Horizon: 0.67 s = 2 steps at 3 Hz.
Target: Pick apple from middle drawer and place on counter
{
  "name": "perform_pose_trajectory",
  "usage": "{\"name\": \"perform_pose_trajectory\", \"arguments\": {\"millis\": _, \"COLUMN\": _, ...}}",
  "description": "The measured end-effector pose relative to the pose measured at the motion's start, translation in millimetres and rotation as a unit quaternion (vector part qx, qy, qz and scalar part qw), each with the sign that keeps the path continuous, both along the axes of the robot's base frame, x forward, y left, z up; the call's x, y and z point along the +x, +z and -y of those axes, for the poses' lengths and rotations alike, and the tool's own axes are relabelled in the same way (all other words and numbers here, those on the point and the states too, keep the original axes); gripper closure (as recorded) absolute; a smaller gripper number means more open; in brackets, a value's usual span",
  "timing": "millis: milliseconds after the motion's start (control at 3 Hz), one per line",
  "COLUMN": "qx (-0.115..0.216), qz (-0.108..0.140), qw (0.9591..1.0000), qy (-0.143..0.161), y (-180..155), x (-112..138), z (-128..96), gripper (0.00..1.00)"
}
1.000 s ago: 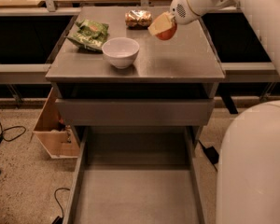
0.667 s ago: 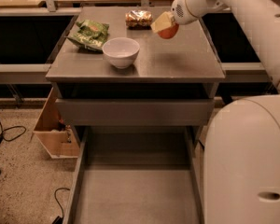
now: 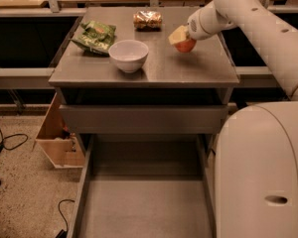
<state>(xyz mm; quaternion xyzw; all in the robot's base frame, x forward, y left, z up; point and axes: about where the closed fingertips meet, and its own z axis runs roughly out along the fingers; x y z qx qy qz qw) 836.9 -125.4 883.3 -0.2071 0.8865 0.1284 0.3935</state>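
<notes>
The gripper [image 3: 181, 36] grasps the apple [image 3: 186, 45] low over the counter [image 3: 188, 71], well apart from the white bowl [image 3: 128, 55]. If released here, the apple should come down on the counter, well in from the edge.

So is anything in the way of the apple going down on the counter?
Nothing visible. The gripper holds the apple over the bare right side of the counter; the white bowl, green bag and wrapped snack sit to the left.

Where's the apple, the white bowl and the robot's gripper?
gripper [image 3: 180, 36]: camera view, between its fingertips, over the counter [image 3: 154, 73], right side.
apple [image 3: 187, 45]: camera view, its red lower side.
white bowl [image 3: 128, 64]: camera view, its front wall.
</notes>
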Motion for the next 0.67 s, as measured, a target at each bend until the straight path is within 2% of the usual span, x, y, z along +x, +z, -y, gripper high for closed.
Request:
{"name": "perform_pose_trajectory", "arguments": {"millis": 333, "qx": -0.001, "qz": -0.016, "qw": 0.9996, "qy": -0.023, "y": -26.6, "x": -2.0, "z": 11.3, "gripper": 1.0}}
{"name": "perform_pose_trajectory", "arguments": {"millis": 667, "qx": -0.002, "qz": -0.02, "qw": 0.9995, "qy": -0.024, "y": -32.1, "x": -2.6, "z": 11.1, "gripper": 0.83}}
